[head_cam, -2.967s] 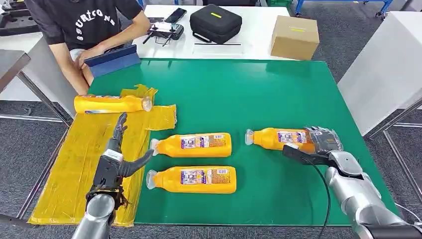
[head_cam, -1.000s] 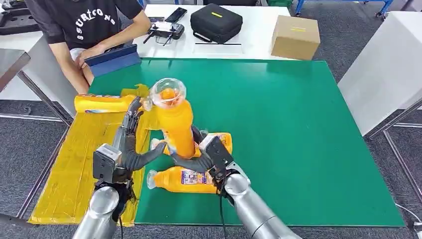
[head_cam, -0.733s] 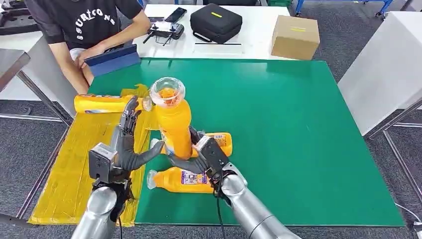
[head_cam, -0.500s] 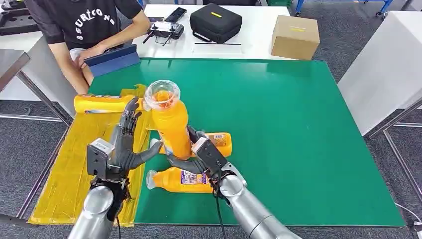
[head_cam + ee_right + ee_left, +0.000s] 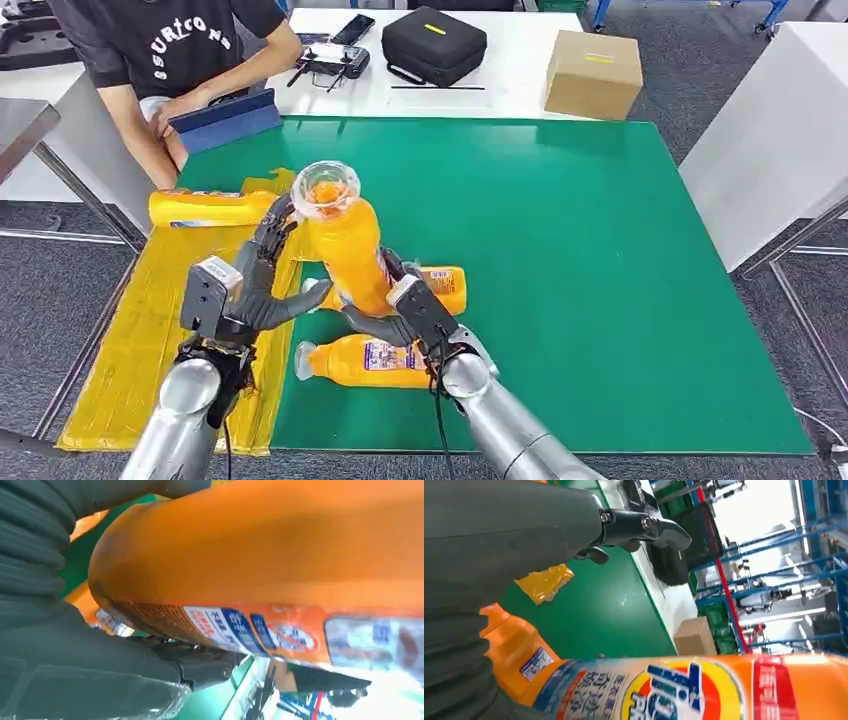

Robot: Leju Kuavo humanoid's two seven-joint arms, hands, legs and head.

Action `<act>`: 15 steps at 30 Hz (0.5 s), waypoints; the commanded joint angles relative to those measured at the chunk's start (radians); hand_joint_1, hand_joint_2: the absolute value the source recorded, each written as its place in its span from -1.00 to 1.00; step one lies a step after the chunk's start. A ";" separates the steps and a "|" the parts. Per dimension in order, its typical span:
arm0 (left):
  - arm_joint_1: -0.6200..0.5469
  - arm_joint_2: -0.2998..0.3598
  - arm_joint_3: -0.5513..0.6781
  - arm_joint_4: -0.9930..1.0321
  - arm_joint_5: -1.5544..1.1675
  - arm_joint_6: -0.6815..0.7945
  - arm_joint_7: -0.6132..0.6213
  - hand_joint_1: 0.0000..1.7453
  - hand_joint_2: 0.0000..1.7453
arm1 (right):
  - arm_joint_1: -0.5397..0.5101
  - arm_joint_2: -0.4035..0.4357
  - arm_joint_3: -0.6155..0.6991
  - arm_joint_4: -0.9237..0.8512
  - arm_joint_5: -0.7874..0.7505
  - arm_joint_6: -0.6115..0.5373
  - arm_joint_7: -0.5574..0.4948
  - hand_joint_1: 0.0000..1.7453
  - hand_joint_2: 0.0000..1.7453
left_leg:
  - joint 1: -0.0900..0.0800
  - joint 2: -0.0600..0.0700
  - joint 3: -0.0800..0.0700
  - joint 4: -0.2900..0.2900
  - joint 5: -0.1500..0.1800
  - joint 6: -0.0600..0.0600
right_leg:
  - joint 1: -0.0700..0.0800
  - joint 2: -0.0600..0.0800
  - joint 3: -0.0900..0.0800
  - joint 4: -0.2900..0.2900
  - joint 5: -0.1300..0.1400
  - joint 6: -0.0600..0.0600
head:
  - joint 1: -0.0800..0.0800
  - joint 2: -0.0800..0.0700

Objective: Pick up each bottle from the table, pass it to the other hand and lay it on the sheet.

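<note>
My right hand [image 5: 408, 312] grips an orange bottle [image 5: 350, 255] by its lower body and holds it upright above the green mat [image 5: 580, 260], clear cap toward the camera. The left hand [image 5: 255, 285] is spread beside this bottle, fingers along its left side and thumb under it, not closed. In the left wrist view the bottle [image 5: 704, 690] lies past the thumb, with the fingers apart from it. The right wrist view shows the bottle [image 5: 280, 565] against my right hand [image 5: 75, 650]. One bottle [image 5: 210, 207] lies on the yellow sheet [image 5: 130, 340]. Two more [image 5: 445, 285] [image 5: 365, 362] lie on the mat.
A person sits at the far left corner with a blue tablet [image 5: 225, 120]. On the white table behind stand a black case [image 5: 433, 45], a cardboard box [image 5: 592, 72] and a controller [image 5: 335, 62]. The mat's right half is bare.
The right hand lifted the bottle from the mat's right side and carried it to the centre. Over the last second the bottle stayed leaning left and the left hand stayed open beside it.
</note>
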 commanded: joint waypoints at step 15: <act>-0.049 0.041 -0.075 0.072 -0.014 0.019 0.009 -1.00 1.00 | -0.094 -0.073 -0.155 -0.029 -0.052 -0.140 -0.009 1.00 1.00 | 0.001 0.000 0.004 0.000 -0.002 -0.004 | 0.001 0.000 0.005 0.000 -0.002 -0.002 | 0.000 0.000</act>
